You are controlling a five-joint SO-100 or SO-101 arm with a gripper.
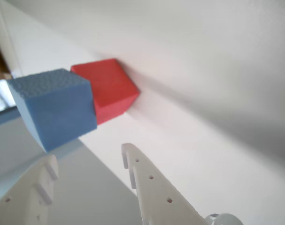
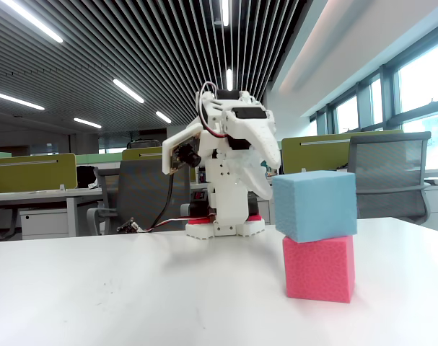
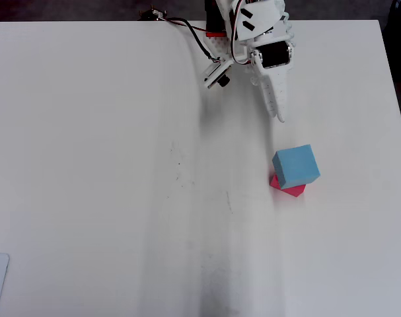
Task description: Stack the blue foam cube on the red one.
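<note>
Blue cube (image 2: 315,205) sits on the red one (image 2: 318,267), turned askew with a corner overhanging, and from my claw (image 1: 90,161), which hangs open and empty, the stack lies straight ahead, a short gap away on the bench (image 3: 88,165).

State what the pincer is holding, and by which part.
Nothing: the pincer is open and empty, clear of the light blue foam cube resting on the pink-red foam cube.

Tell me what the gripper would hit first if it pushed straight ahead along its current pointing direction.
Probably the blue foam cube, which sits on the red one just ahead of the open gripper in the wrist view. Overhead, the fingertip aims slightly left of the stack, so it could graze past; depth is unclear.
</note>
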